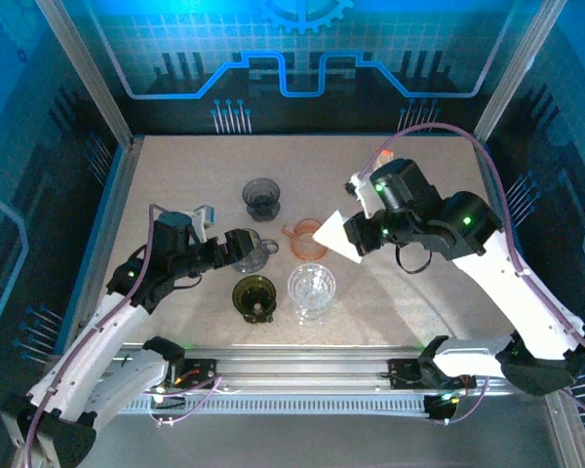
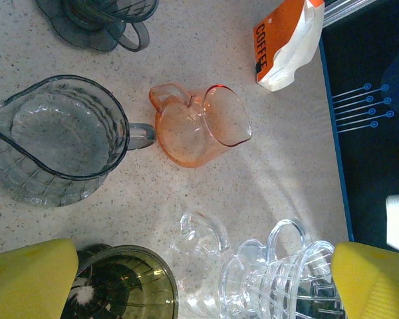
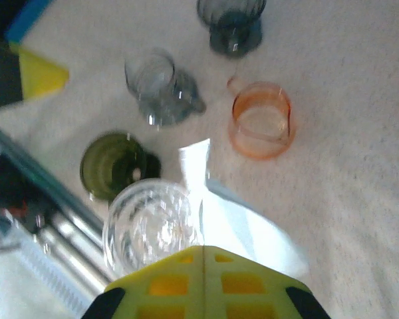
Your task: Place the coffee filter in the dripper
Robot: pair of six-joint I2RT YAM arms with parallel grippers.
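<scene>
My right claw is clenched on the white paper cone filter, holding it tilted in the air between the translucent orange jug and the clear ribbed glass dripper, so an off-centre release could snag the limp paper on a rim and fold it outside.

Coffee filter: white paper, seen as a flat triangle with one corner towards 9 o'clock in the top view. It was pinched at its 3 o'clock side in the right claw and hung above the worktop.

Clear dripper: ribbed glass, stood upright at 7 o'clock of the filter.

Olive dripper: stood upright, just beside the clear one at 9 o'clock.

Dark grey dripper: stood upright at 10 o'clock of the filter, well apart.
</scene>
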